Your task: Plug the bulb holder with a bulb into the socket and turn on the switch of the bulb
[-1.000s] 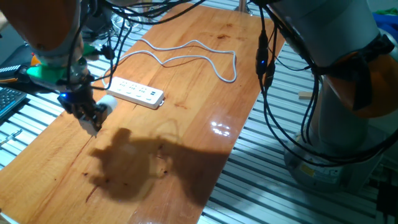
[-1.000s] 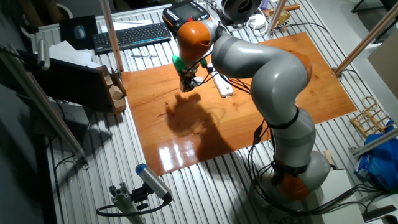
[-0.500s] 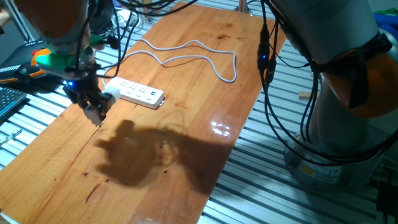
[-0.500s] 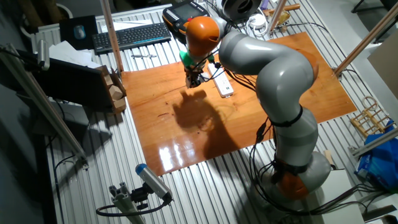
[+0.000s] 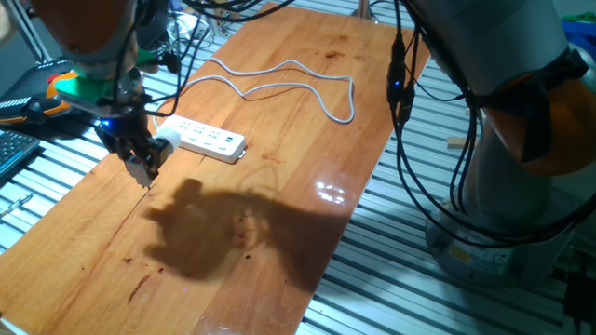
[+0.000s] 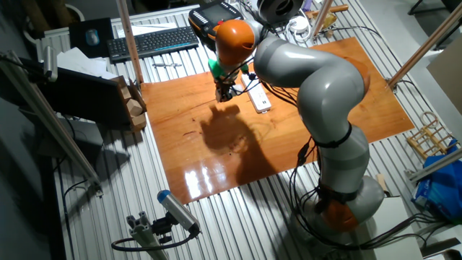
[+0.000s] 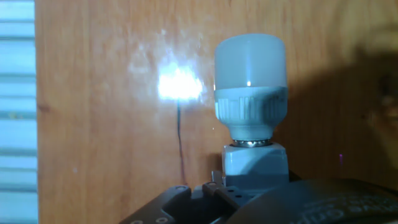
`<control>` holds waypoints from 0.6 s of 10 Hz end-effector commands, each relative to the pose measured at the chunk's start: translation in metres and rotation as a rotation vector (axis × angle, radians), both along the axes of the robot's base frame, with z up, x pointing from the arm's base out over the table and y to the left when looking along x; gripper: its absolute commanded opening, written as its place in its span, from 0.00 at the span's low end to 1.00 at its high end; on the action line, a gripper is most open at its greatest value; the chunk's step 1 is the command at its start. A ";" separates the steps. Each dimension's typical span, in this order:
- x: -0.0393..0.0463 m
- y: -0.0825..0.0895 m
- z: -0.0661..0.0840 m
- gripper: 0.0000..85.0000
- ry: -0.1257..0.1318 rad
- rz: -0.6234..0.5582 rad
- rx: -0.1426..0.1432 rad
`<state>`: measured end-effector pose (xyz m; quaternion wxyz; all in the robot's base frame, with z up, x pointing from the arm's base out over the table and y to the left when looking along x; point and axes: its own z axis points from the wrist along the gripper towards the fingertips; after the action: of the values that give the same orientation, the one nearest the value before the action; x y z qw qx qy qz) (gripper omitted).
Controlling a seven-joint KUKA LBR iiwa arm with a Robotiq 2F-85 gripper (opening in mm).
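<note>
My gripper is shut on the bulb holder, a small white boxy adapter with a white bulb screwed to its end. In one fixed view the bulb sticks out toward the left end of the socket, a long white power strip lying flat on the wooden table, and hangs well above the table beside it. In the other fixed view the gripper is just left of the strip. The red switch is hidden.
The strip's white cable loops across the far part of the table. The arm's shadow lies on the wood. A keyboard and a pendant lie beyond the table's edge. Black cables hang along the arm.
Since a second ago my gripper has carried the bulb holder up and toward the left end of the power strip. In the last half second it has held still.
</note>
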<state>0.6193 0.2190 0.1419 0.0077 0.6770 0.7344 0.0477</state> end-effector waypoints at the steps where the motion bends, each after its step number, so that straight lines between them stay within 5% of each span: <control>1: 0.0000 0.000 0.000 0.00 -0.007 0.016 0.005; 6: 0.0000 0.000 0.000 0.00 -0.003 0.004 -0.028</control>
<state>0.6193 0.2188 0.1421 0.0183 0.6760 0.7357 0.0383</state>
